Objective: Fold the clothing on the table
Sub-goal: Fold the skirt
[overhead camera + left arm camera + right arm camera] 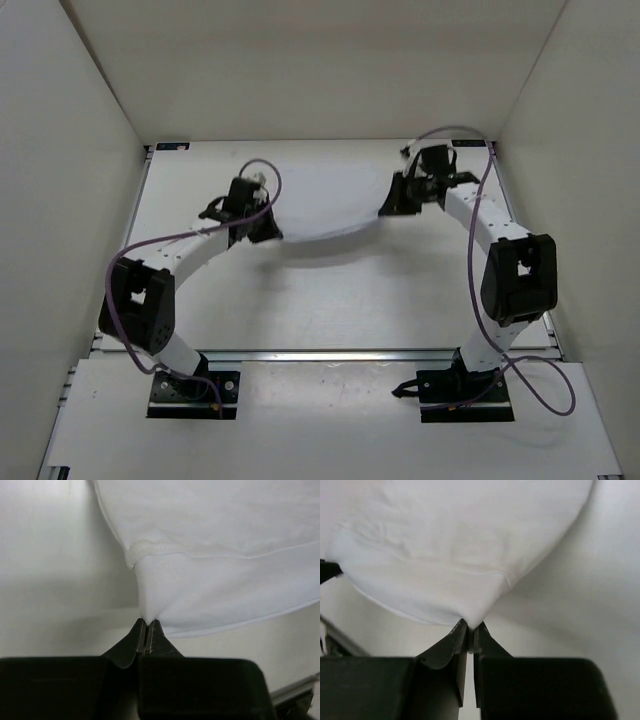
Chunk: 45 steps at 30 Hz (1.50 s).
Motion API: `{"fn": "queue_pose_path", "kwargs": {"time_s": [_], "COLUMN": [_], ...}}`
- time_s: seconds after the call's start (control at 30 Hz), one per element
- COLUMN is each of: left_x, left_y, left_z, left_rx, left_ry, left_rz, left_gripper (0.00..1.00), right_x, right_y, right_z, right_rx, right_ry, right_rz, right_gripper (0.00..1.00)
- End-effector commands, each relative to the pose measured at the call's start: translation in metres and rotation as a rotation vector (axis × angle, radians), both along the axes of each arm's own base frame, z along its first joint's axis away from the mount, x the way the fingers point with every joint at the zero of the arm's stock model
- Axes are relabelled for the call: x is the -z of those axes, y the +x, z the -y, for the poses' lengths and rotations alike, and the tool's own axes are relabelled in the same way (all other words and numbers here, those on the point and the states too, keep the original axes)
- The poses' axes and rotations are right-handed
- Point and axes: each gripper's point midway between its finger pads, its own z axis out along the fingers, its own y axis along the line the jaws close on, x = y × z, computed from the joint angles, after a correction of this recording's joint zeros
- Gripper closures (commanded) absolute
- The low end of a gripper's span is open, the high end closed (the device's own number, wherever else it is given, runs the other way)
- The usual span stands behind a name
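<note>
The clothing [325, 205] is a thin white piece of fabric spread across the far half of the table [330, 310], its near edge lifted and sagging in a curve between the two arms. My left gripper [268, 232] is shut on the near left corner; in the left wrist view the clothing [215, 560] runs down to a pinched point in my left gripper [148, 621]. My right gripper [385, 207] is shut on the near right corner, and the right wrist view shows the clothing [455, 545] drawn into my right gripper [470, 625].
White walls enclose the table on the left, right and back. A silver rail [330, 354] runs across the table just beyond the arm bases. Purple cables [470, 135] loop off both arms.
</note>
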Motion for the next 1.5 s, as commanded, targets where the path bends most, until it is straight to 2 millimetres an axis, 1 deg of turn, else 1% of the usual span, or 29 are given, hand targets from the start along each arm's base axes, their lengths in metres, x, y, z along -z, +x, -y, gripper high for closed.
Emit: {"fn": "queue_pose_path", "kwargs": {"time_s": [0.0,0.03,0.07,0.1,0.17,0.2,0.23,0.27,0.3,0.33,0.37,0.43,0.47,0.5,0.53,0.57,0.6,0.63,0.67,0.77,0.83,0.9,1.03,1.07,1.17,1.3,1.4,1.43,1.47], "left_x": [-0.092,-0.100,-0.128,-0.166,-0.222,-0.241,-0.265,-0.281,-0.281,-0.267,-0.258,-0.205,-0.198,-0.169,-0.134,-0.107,-0.102,-0.079,-0.064,-0.046,-0.039,-0.028,-0.013,-0.006,-0.010,-0.046,-0.070,-0.077,-0.072], "left_y": [0.085,0.095,0.116,0.131,0.142,0.143,0.141,0.137,0.133,0.132,0.125,0.108,0.097,0.080,0.060,0.035,0.019,-0.005,-0.032,-0.084,-0.107,-0.117,-0.112,-0.111,-0.098,-0.053,-0.014,0.003,0.012], "left_z": [-0.010,-0.014,-0.011,-0.008,-0.003,0.002,0.001,0.001,0.002,-0.005,0.000,-0.004,-0.003,-0.007,-0.003,-0.002,-0.002,0.002,0.006,0.009,0.005,-0.002,-0.011,-0.012,-0.004,0.014,0.021,0.022,0.023], "left_rx": [0.052,0.052,0.049,0.052,0.048,0.059,0.031,0.026,0.028,0.019,0.041,0.081,0.094,0.106,0.140,0.169,0.175,0.208,0.233,0.252,0.250,0.248,0.233,0.238,0.262,0.276,0.273,0.263,0.270], "left_ry": [0.077,0.122,0.122,0.132,0.146,0.174,0.199,0.207,0.211,0.216,0.202,0.209,0.200,0.219,0.223,0.215,0.195,0.173,0.142,0.051,-0.011,0.010,0.037,0.054,0.063,0.037,0.031,0.048,0.075], "left_rz": [0.281,0.303,0.374,0.472,0.620,0.682,0.751,0.805,0.815,0.785,0.758,0.635,0.620,0.560,0.487,0.418,0.392,0.328,0.272,0.158,0.078,0.040,-0.023,-0.057,-0.053,0.072,0.170,0.204,0.204], "left_gripper": [1.00,1.00,1.00,1.00,1.00,1.00,1.00,1.00,1.00,1.00,1.00,1.00,1.00,1.00,1.00,1.00,1.00,1.00,1.00,1.00,1.00,1.00,1.00,1.00,1.00,1.00,1.00,1.00,1.00], "right_x": [-0.108,-0.113,-0.152,-0.195,-0.242,-0.254,-0.257,-0.272,-0.266,-0.235,-0.236,-0.171,-0.159,-0.128,-0.086,-0.057,-0.052,-0.020,-0.008,-0.001,0.005,0.019,0.030,0.026,0.021,-0.012,-0.031,-0.030,-0.035], "right_y": [0.083,0.095,0.114,0.126,0.130,0.133,0.124,0.118,0.113,0.109,0.102,0.081,0.069,0.049,0.028,-0.001,-0.018,-0.048,-0.074,-0.126,-0.150,-0.170,-0.161,-0.154,-0.131,-0.088,-0.054,-0.046,-0.031], "right_z": [0.029,0.034,0.041,0.044,0.047,0.047,0.048,0.050,0.056,0.060,0.068,0.077,0.079,0.081,0.079,0.076,0.071,0.064,0.059,0.032,0.024,0.021,0.027,0.027,0.026,0.023,0.028,0.030,0.033], "right_rx": [0.031,0.041,0.066,0.073,0.085,0.109,0.119,0.137,0.157,0.158,0.170,0.161,0.162,0.159,0.144,0.132,0.121,0.101,0.099,0.063,0.061,0.047,0.080,0.076,0.074,0.069,0.081,0.086,0.094], "right_ry": [-0.088,-0.103,-0.113,-0.112,-0.125,-0.148,-0.192,-0.200,-0.224,-0.239,-0.240,-0.210,-0.204,-0.187,-0.182,-0.172,-0.164,-0.154,-0.120,-0.012,0.012,0.059,0.090,0.082,0.060,0.096,0.070,0.052,0.048], "right_rz": [0.345,0.350,0.437,0.541,0.660,0.708,0.740,0.802,0.827,0.770,0.781,0.616,0.588,0.522,0.422,0.347,0.335,0.239,0.185,0.098,0.057,-0.011,-0.049,-0.020,-0.015,0.078,0.168,0.179,0.203], "right_gripper": [1.00,1.00,1.00,1.00,1.00,1.00,1.00,1.00,0.99,1.00,1.00,1.00,0.99,1.00,1.00,1.00,1.00,0.99,1.00,1.00,1.00,1.00,1.00,1.00,1.00,1.00,1.00,1.00,1.00]}}
